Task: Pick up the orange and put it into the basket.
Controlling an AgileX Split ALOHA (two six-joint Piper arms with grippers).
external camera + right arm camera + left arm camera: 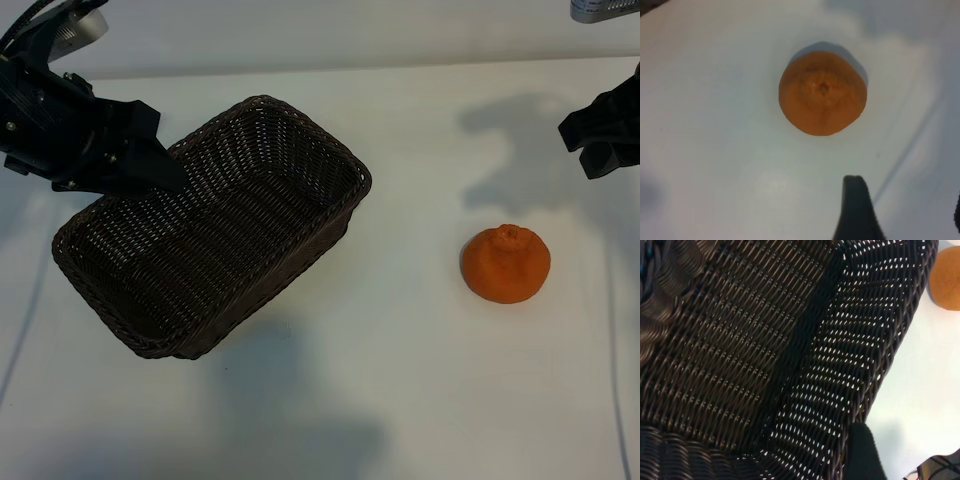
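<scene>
Wicker basket (250,215) lying diagonally, orange (505,264) knob up, well apart

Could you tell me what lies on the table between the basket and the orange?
Nothing: between the basket and the orange there is only bare white table, as the exterior view shows.
</scene>
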